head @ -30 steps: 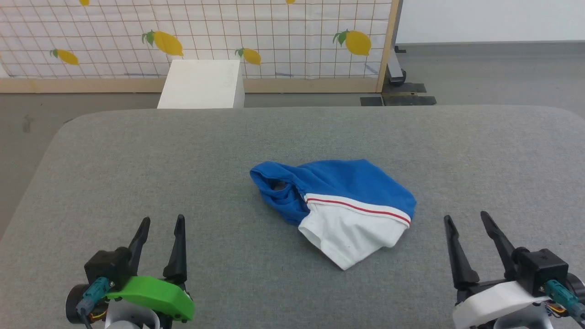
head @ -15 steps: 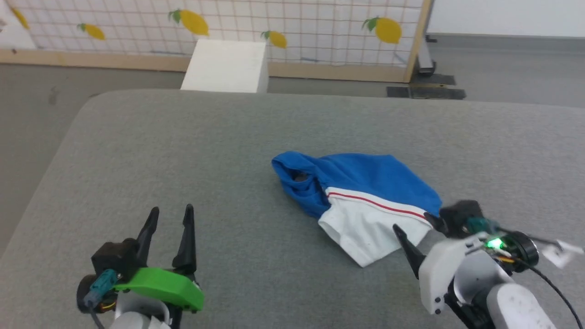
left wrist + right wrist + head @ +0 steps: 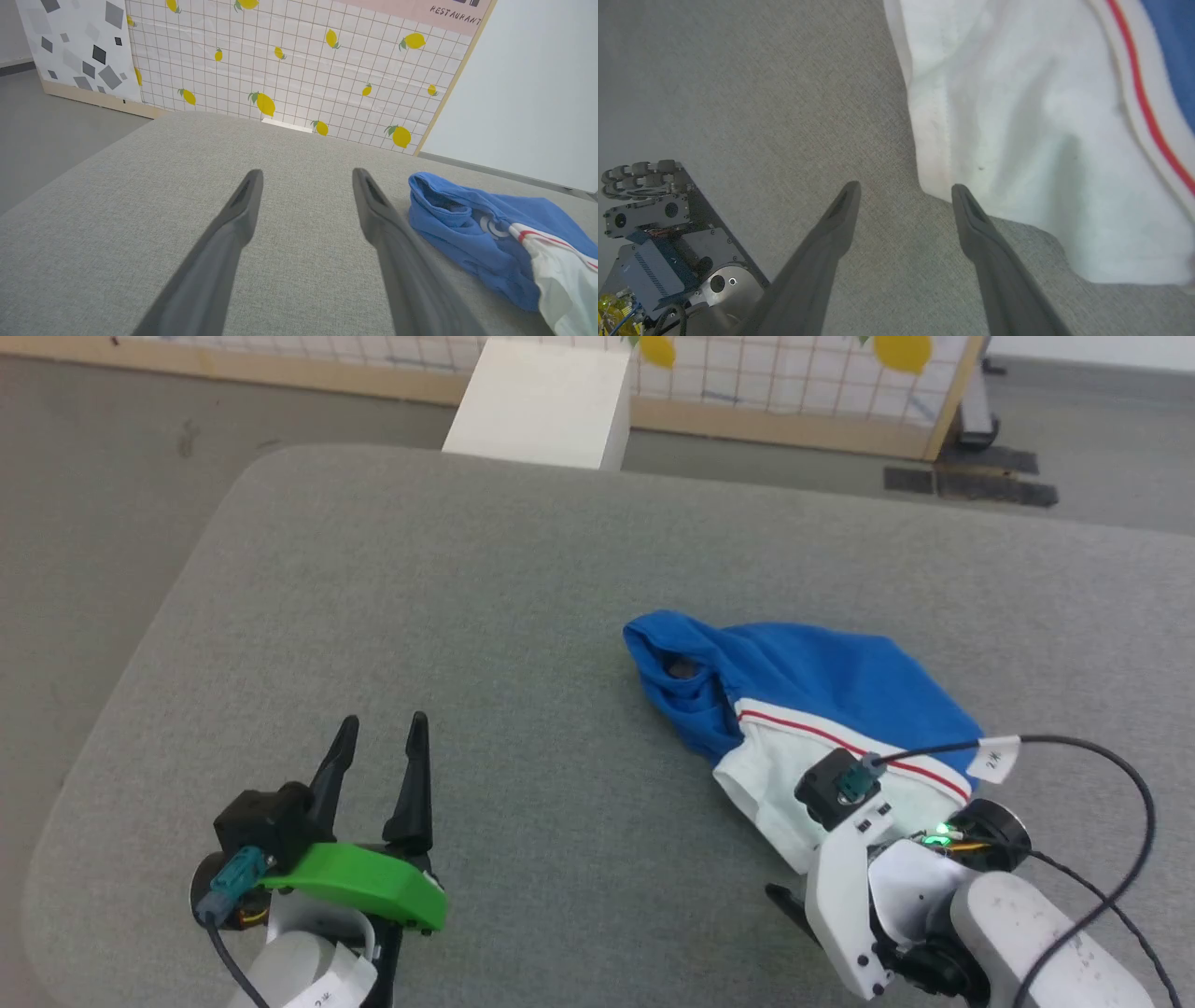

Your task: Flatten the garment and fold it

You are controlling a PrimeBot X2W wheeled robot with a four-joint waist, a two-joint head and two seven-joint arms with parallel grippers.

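The right jaws stand wide apart and empty, angled down at the grey fabric-covered tabletop (image 3: 467, 616). Their tips are right at the near hem of the white short sleeve (image 3: 1017, 140): one tip over the hem's corner, the other just beside it over bare tabletop. The left jaws, likewise spread and empty, hover well to the left of the royal-blue soft jersey shirt with red-and-white striped trim (image 3: 822, 672), which lies crumpled in a heap on the tabletop. It looks light, limp and unbreakable and should drape and bunch, so pinching the stitched sleeve hem seems best.
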